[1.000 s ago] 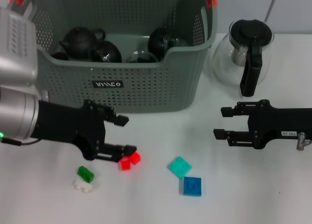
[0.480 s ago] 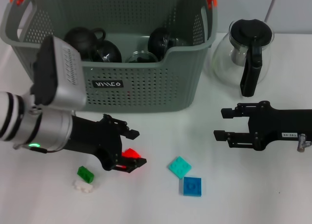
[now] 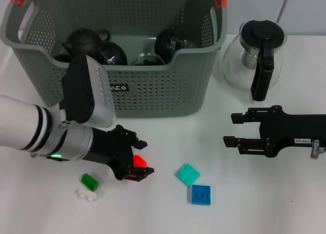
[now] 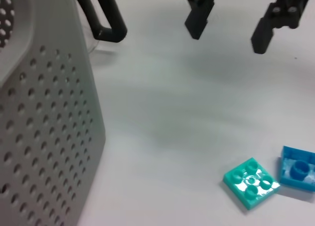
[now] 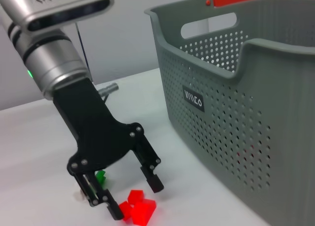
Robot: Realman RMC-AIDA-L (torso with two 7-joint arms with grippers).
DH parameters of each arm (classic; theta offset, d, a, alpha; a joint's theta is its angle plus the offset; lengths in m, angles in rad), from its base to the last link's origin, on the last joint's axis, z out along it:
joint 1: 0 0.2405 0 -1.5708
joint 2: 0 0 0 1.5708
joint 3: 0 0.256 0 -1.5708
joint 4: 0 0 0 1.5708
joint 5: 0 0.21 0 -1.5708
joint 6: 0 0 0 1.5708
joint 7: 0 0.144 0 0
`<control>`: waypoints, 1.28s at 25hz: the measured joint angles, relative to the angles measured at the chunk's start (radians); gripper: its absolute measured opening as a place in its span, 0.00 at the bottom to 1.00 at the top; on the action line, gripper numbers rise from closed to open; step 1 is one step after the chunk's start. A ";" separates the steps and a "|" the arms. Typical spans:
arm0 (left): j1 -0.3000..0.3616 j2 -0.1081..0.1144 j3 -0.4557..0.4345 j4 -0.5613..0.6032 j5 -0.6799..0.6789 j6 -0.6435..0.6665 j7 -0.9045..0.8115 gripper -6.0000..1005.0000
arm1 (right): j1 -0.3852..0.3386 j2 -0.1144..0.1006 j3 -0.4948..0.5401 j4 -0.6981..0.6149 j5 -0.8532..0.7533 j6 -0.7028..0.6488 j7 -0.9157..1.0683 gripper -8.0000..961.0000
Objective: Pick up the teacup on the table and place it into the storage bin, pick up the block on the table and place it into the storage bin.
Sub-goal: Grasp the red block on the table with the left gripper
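Our left gripper [image 3: 136, 161] hangs low, its fingers spread around the red block [image 3: 137, 162] on the table, in front of the storage bin [image 3: 153, 99]. Our right gripper [image 3: 232, 128] idles open beside the glass pot [image 3: 254, 55].

From the left wrist we see teal [image 4: 252, 182] and blue [image 4: 298, 168] blocks.

From the right wrist we see those spread fingers [image 5: 152, 179] flanking the block, nothing clamped.

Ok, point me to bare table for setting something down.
Widest bare patch: between the bin, the teal block and the right gripper. More along the near edge, right of the blue block. Crowded: around the left gripper at the red blocks, with green and white blocks beside.
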 joint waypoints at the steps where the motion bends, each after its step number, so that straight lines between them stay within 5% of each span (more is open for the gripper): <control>1: -0.006 0.000 0.000 0.012 0.000 -0.010 -0.001 0.62 | 0.000 0.000 0.000 0.000 0.000 0.000 0.001 0.71; 32: -0.072 0.000 0.001 0.141 0.075 -0.069 -0.046 0.45 | -0.009 0.000 0.000 0.000 0.000 -0.002 0.003 0.71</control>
